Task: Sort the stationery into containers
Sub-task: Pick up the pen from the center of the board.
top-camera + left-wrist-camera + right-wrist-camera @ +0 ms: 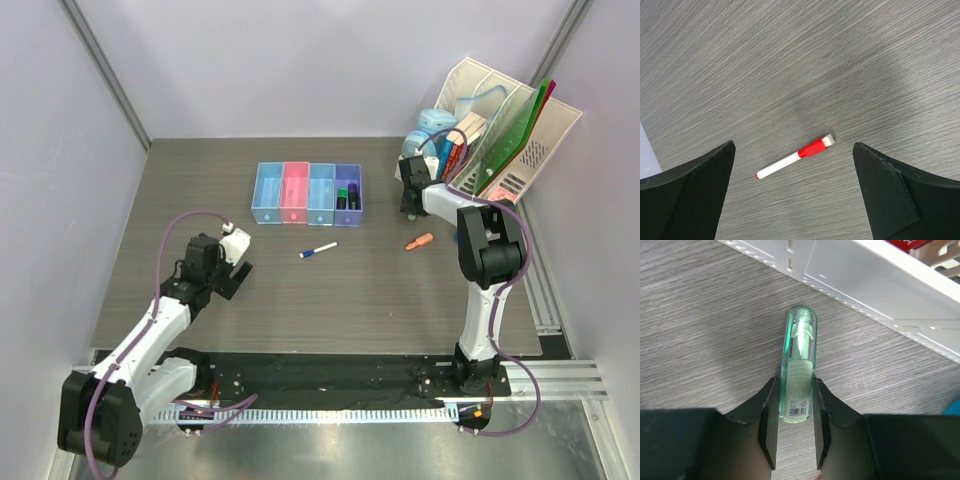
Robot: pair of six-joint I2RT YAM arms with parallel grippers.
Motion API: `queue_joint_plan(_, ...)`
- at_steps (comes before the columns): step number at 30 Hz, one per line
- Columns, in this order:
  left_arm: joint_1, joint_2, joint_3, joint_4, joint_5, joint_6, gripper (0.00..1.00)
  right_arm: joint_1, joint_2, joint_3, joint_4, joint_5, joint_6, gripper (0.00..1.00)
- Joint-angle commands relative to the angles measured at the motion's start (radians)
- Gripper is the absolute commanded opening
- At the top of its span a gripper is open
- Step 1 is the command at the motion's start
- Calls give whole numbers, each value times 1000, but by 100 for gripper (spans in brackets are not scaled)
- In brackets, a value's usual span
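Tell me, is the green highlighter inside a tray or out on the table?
Out. The green highlighter lies flat on the table beside the white rack, between the jaws of the right pincer.

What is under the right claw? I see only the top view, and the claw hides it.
Observer: A green highlighter lies flat on the table, inside the right claw.
Operator: Is it gripped?
Observer: The fingers flank it closely; I cannot tell if they press it.
Operator: And what is under the left claw?
Observer: A red-capped marker lies below the open left claw.
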Motion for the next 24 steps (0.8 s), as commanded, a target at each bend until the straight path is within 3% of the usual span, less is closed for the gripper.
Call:
queue_joint_plan(1, 6, -29, 35, -13, 10, 7, 100, 37, 7, -5, -78, -60, -59, 1)
queue_joint_plan(12, 6, -54, 7, -14, -25, -7, 100, 168, -134, -42, -79, -106, -191, 1)
queue_joint_plan(24, 7, -12, 3, 18, -90, -33, 100, 191, -245, 106, -162, -45, -236, 1)
